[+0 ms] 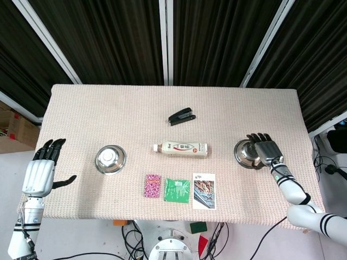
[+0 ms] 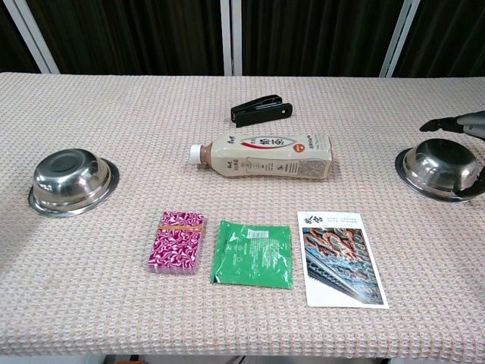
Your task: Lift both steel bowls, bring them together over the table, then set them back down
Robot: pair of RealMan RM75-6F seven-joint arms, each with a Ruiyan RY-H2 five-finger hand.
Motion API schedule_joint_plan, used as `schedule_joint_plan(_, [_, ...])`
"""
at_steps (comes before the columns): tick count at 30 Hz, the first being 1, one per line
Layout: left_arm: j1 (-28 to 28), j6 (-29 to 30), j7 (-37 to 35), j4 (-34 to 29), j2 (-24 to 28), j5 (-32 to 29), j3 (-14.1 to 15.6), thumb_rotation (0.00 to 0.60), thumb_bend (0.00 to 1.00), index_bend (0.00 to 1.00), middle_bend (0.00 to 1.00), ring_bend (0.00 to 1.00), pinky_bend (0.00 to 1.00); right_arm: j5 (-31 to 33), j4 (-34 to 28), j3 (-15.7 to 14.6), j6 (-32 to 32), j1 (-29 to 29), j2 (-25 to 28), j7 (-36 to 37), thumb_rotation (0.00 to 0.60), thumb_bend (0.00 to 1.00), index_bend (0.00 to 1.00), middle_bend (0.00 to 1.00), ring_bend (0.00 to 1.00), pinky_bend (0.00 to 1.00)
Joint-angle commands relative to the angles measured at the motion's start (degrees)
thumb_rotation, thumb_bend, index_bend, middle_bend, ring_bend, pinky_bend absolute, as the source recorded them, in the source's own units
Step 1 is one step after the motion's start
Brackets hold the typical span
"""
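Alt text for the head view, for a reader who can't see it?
Overhead view of a cloth-covered table: the right hand reaches over the right bowl, while the left hand hangs open over the table's left edge, away from the left bowl. Between the bowls lie a bottle, a stapler and three small packets.
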Motion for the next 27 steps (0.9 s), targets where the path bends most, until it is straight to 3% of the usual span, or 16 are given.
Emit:
schedule_joint_plan(1, [-0.03,0.01,-0.07,0.07,-0.02,0.01,-0.04,0.540,0.00,0.07,0.10,0.05,0.20,-0.86,0.86,0.11,1.34,-0.33,-0.81,-0.53,0.600,0.06,0.26,0.26,0.19,0.22])
schedule_joint_plan(3, [-0.08,-0.10,-0.10,0.11,0.00,-0.05,-0.04,0.541,0.00,0.07,0.10,0.05,0.20,-0.82,0.98,0.01,1.23,-0.38,-0.82,-0.72,0.600,0.08,0.43,0.37,0.27,0.30])
schedule_joint_plan(5, [-0.15,-0.23,-0.16,0.14,0.00,-0.13,-0.06,0.540,0.00,0.07,0.10,0.05,0.20,-0.55,0.84,-0.05,0.58,-0.36,-0.62,-0.62,0.600,0.10,0.52,0.42,0.32,0.35])
schedule_joint_plan(9, [-0.27,-0.45,-0.21,0.18,-0.03,-0.26,-0.06,0.540,0.00,0.07,0.10,0.05,0.20,-1.18,0.49,0.03,0.83,-0.67,-0.27,0.22,0.600,0.14,0.59,0.45,0.36,0.39])
schedule_joint_plan(15, [-0.39,-0.53,0.02,0.03,0.00,-0.23,-0.05,0.538,0.00,0.07,0.10,0.05,0.20,-5.20,-0.62,1.65,6.76,-2.88,0.49,5.49,0.600,0.17,0.72,0.55,0.46,0.50])
schedule_joint_plan(22, [-0.47,-0.47,-0.09,0.06,0.08,-0.18,-0.13,0.540,0.00,0.07,0.10,0.05,0.20,-9.08,-4.78,8.18,18.68,-7.86,3.75,23.84,0.600,0.18,0.76,0.58,0.50,0.56])
schedule_joint_plan(27, [-1.84,-2.80,-2.14,0.61,-0.71,0.26,-0.07,0.535,0.00,0.07,0.10,0.05,0.20,-8.67,-7.47,14.54,25.17,-11.35,0.96,46.65,0.600,0.18,0.76,0.59,0.51,0.56])
